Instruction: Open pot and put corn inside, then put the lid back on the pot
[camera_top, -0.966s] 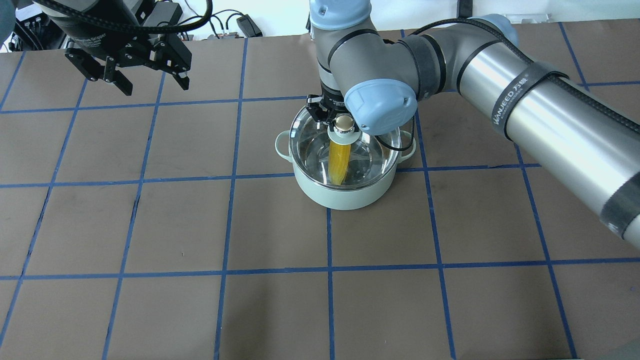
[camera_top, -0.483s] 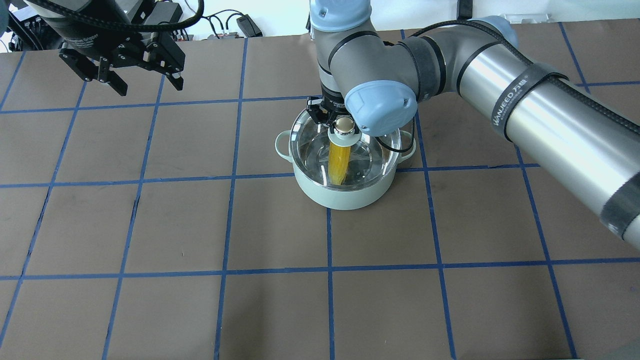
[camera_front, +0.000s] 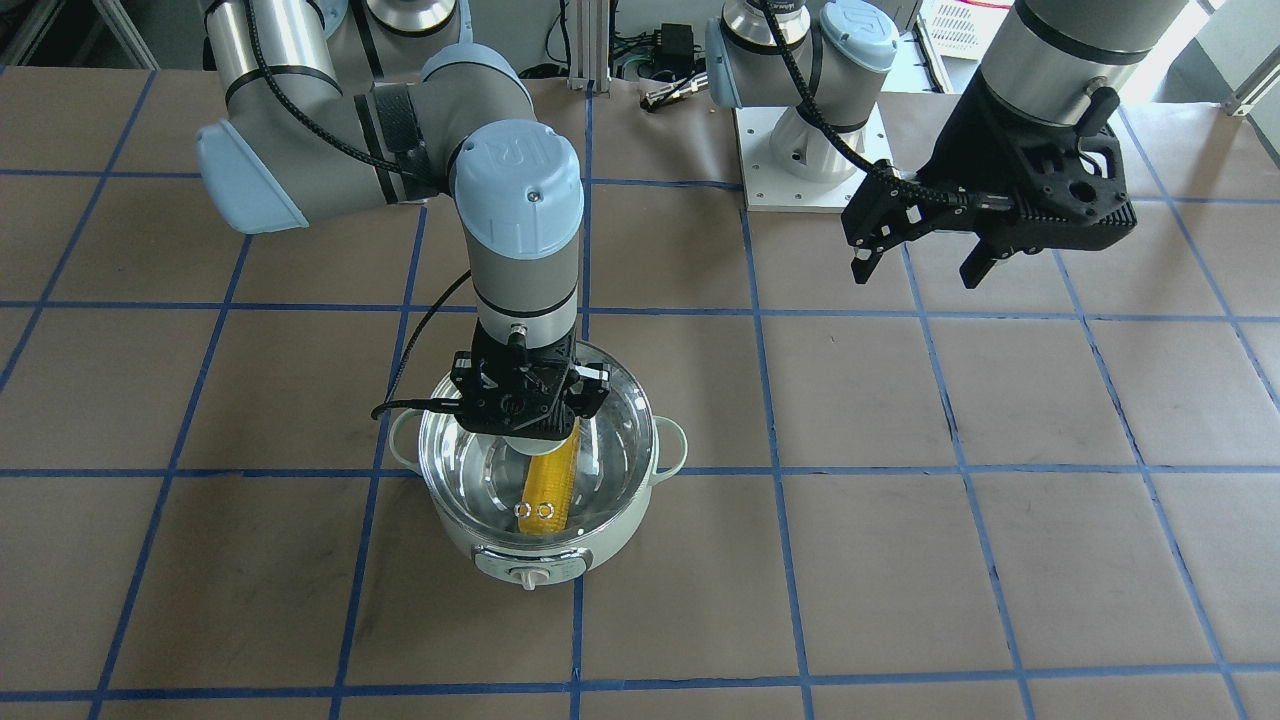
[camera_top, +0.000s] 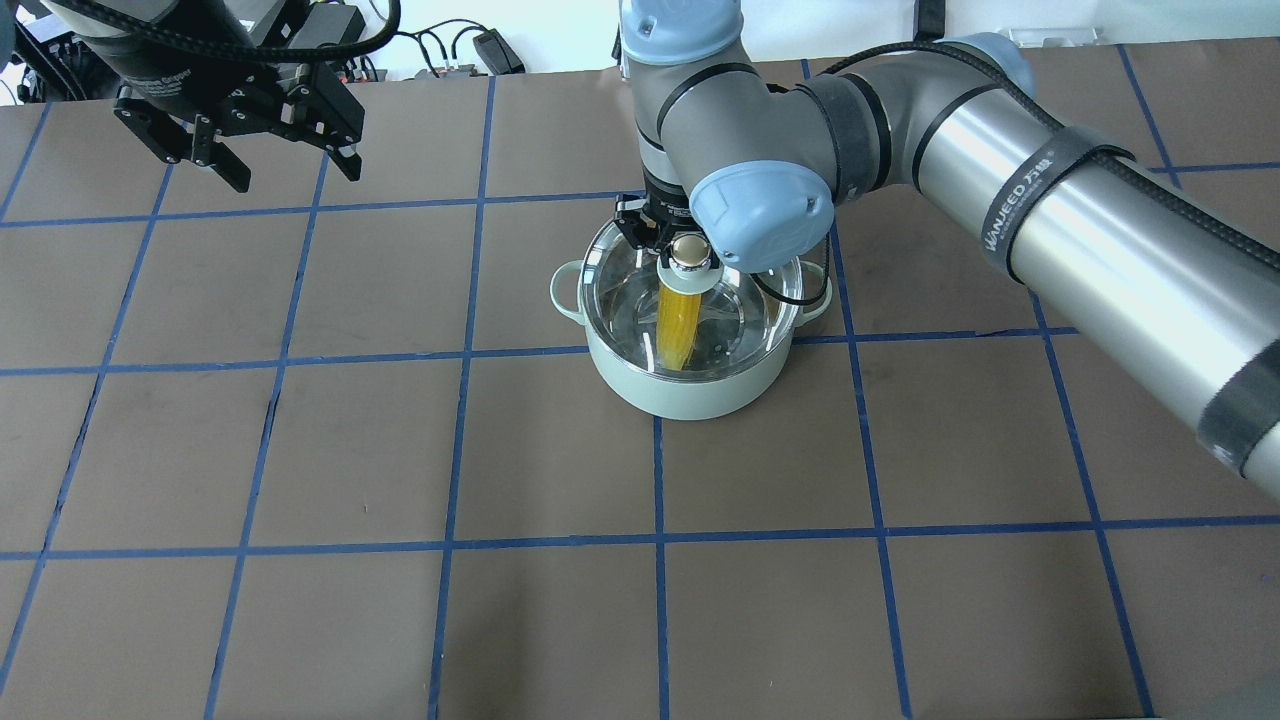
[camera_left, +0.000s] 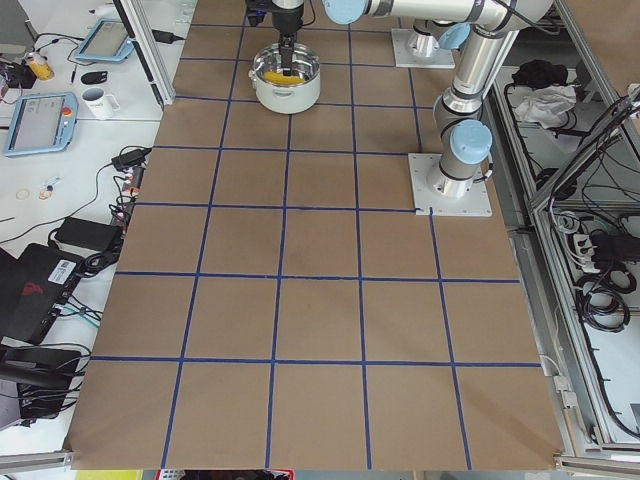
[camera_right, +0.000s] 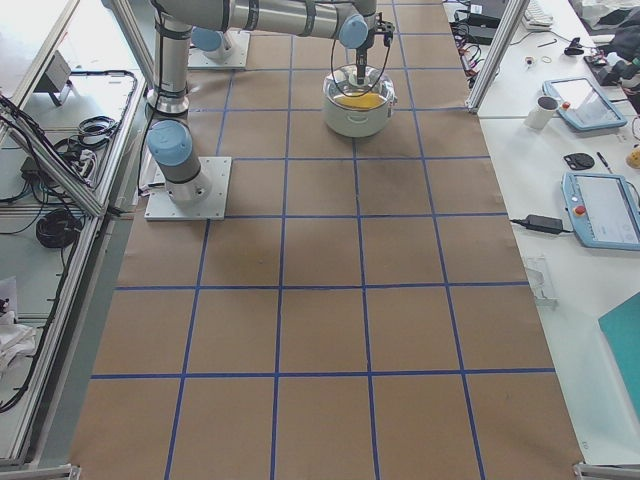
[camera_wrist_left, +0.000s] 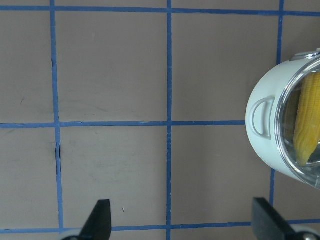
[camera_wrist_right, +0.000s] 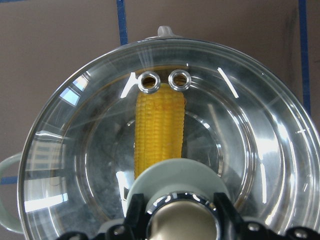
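Right wrist-mounted: we are about to release the right gripper (camera_wrist_right: 180, 207) from the knob (camera_wrist_right: 182, 224) of the probably fragile, slippery glass lid (camera_wrist_right: 245, 130).

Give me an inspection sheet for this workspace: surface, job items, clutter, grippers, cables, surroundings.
Surface: brown table with blue tape grid.
Job's things: pot upright mid-table; corn lying inside; lid seated on it.
Clutter: nothing seen.
Grippers: left gripper open, empty, over the far corner; right gripper flanks the lid's knob, grip unconfirmed.
Cables: black cable strapped along the right arm; leads beyond the far edge.
Surroundings: side benches with tablets and a mug.
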